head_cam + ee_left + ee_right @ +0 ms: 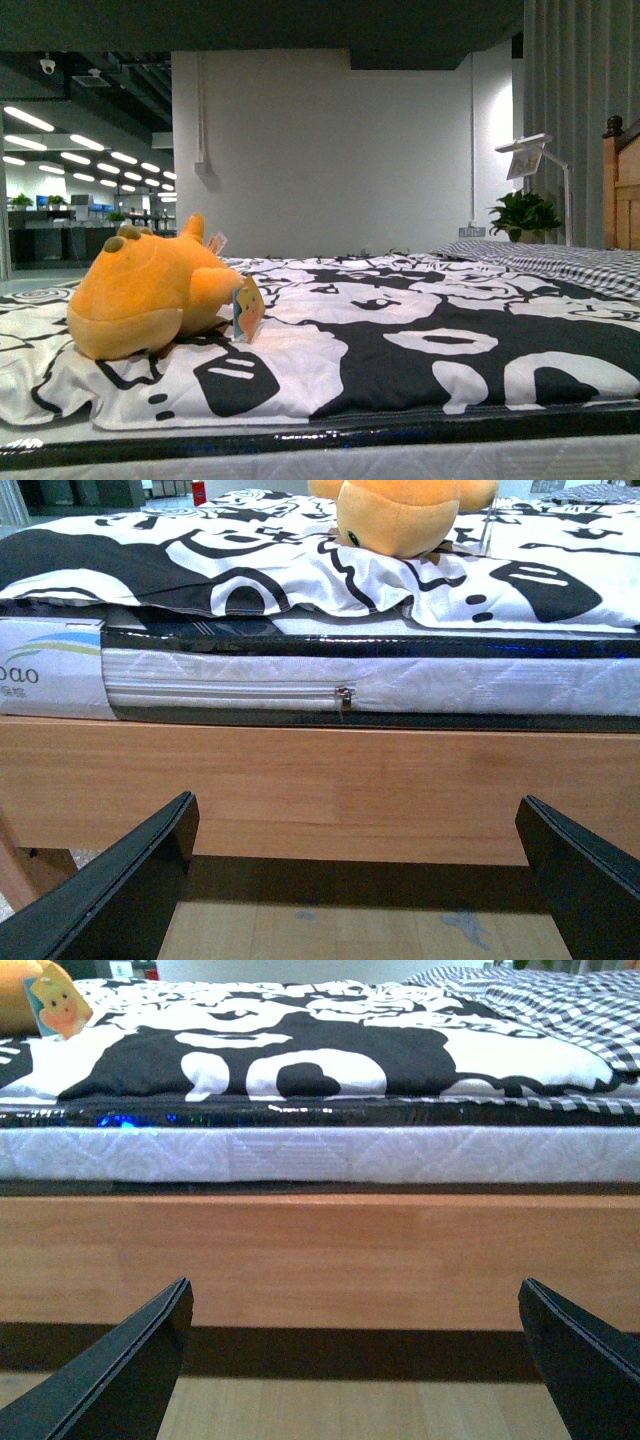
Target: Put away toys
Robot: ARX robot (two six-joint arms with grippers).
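Orange plush toy point(150, 295) sits on the black-and-white blanket point(400, 340)

A plain white wall point(330, 150) backs a light wooden bed frame point(320, 780) with a white quilted mattress point(320, 1153) and black-and-white patterned bedspread point(400, 330) — grey curtain point(570, 90), green potted plant point(522, 215) at right; long ceiling strip lights point(28, 118) glow at left.
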